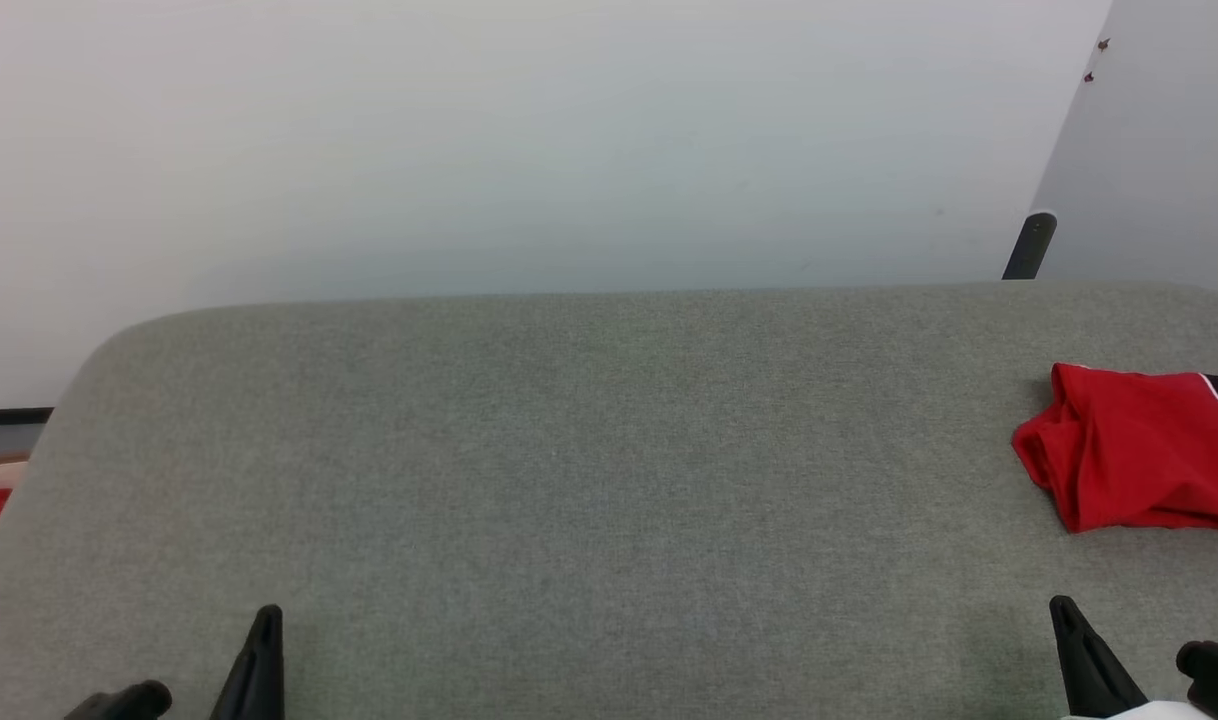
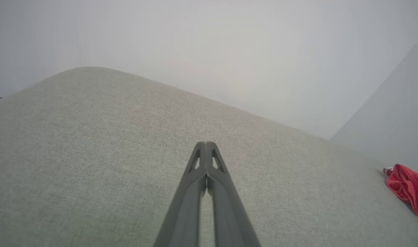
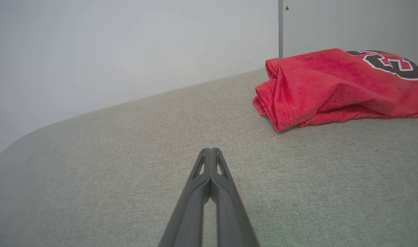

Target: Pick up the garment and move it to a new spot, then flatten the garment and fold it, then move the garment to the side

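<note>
While left gripper [image 2: 205, 144] and right gripper [image 3: 210, 150] sit fully closed, holding nothing, folded garment [image 1: 1139, 450] lies on grey fabric surface [image 1: 569, 450], long axis left-right, bunched end toward robot's left.

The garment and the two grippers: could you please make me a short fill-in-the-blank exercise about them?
1. The garment lies at the robot's ____ side of the grey fabric surface.
2. The left gripper and the right gripper are both ____.
3. The garment's printed number is ____ with a white outline.
Missing words: right; shut; black.
</note>
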### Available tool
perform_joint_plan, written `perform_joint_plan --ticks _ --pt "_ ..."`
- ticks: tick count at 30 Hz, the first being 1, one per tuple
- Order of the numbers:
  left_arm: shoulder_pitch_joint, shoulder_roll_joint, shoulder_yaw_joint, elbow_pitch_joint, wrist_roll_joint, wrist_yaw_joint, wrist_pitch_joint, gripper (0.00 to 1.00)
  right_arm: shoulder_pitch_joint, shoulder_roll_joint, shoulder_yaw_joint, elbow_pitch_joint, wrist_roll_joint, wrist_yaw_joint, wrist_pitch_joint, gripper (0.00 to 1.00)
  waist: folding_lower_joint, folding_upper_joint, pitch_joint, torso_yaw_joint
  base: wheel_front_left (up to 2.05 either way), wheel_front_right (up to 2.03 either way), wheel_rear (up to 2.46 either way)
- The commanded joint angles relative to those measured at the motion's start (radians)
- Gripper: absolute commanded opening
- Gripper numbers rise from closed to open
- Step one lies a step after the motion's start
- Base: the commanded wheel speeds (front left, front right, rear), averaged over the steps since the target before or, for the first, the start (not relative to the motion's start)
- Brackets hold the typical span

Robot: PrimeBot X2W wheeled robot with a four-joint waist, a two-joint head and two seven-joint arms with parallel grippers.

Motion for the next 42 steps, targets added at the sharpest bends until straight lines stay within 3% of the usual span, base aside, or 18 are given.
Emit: perform_joint_plan --ticks 1,42 --pt "-0.030 0.004 0.009 -0.013 -0.031 0.000 0.008 0.00 -0.032 -0.003 -0.011 -0.018 0.036 0.000 0.006 0.00 0.0000 0.0000 0.000 0.000 0.00 0.00 0.00" --pt "-0.122 -0.074 0.042 0.014 -0.538 -0.001 0.163 0.00 -0.096 0.062 -0.063 -0.025 0.598 -0.001 0.123 0.00 0.0000 0.0000 0.022 0.002 0.00 0.00 0.00"
